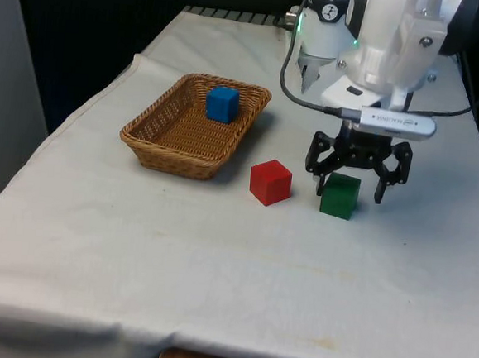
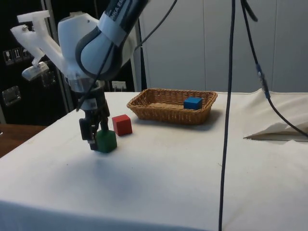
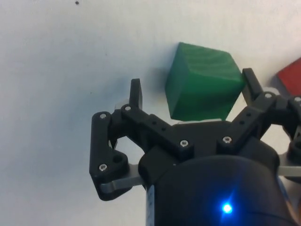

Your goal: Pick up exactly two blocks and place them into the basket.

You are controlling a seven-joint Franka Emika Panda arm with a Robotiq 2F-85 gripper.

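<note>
White cloth (image 1: 215, 277) covered the table nearest the front camera, lightly creased and faintly stained near the front edge, where a strip of brown wood showed beneath it. On it, the green block (image 1: 339, 195) stood between my spread fingers, my gripper (image 1: 353, 188) lowered around it with the jaws apart and not yet closed on it. Just beside it, toward the front view's left, sat the red block (image 1: 270, 182), apart from the green one. Farther toward the front view's left lay the wicker basket (image 1: 163, 144), and the blue block (image 1: 222, 104) rested inside it near its far end. Black curtains hung behind the table. From the side, my gripper (image 2: 92, 139) came down over the green block (image 2: 106, 141), which rested flat on the cloth, with the red block (image 2: 121, 124) near it and the basket (image 2: 163, 114) beyond, the blue block (image 2: 193, 103) inside. Dark cabinets stood behind me on one side, pale wall panels behind the basket, and black cables hung down across the picture. A rumpled fold of cloth (image 2: 279, 131) lay at the table's far side. At the wrist, the green block (image 3: 202, 82) sat tilted between my open fingers (image 3: 135, 93), close to one fingertip and clear of the other, with a corner of the red block (image 3: 290, 77) at the edge.
</note>
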